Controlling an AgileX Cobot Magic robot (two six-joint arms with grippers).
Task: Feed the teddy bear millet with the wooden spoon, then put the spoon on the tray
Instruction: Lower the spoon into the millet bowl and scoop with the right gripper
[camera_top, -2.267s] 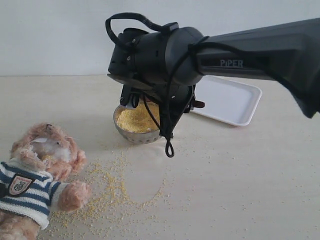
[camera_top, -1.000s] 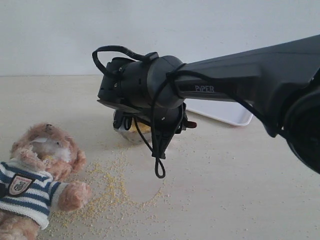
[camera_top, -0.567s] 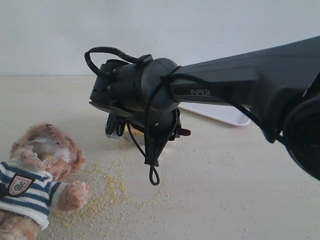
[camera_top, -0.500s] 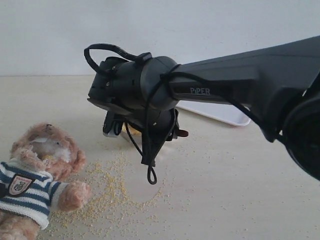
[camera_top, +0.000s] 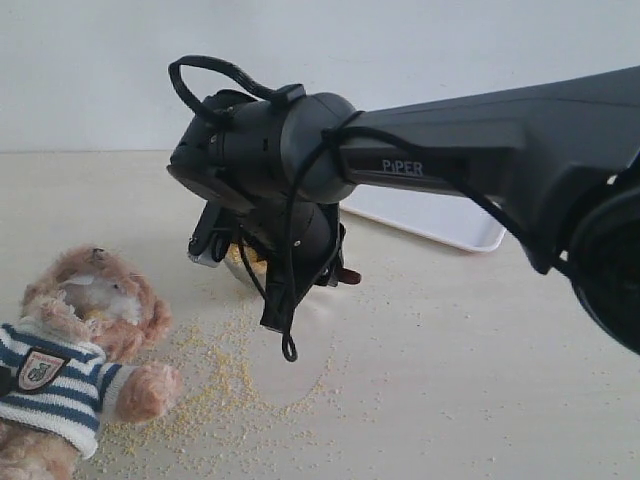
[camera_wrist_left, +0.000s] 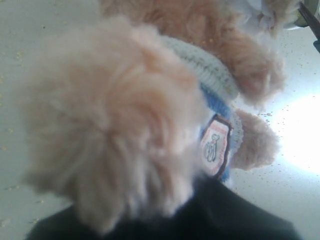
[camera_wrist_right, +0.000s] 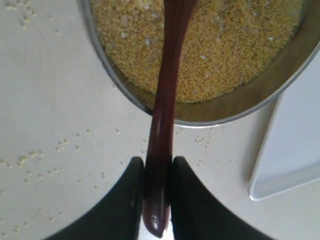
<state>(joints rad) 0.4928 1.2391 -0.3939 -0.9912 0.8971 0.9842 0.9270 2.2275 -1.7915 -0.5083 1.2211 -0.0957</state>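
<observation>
The teddy bear lies at the lower left in its striped sweater. It fills the left wrist view, badge showing, with my left gripper only a dark blur under the fur. My right gripper is shut on the handle of the wooden spoon. The spoon reaches over the millet heaped in the steel bowl; its oval end is out of view. In the exterior view the right arm's wrist hides most of the bowl, and the spoon's handle end pokes out. The white tray lies behind.
Loose millet grains are scattered over the table between the bear and the bowl. The tray's corner lies close beside the bowl. A black cable loop hangs from the right wrist.
The right arm has swung left, toward the bear's side, and tilted downward, keeping the spoon in its grip. The bear has not moved.
</observation>
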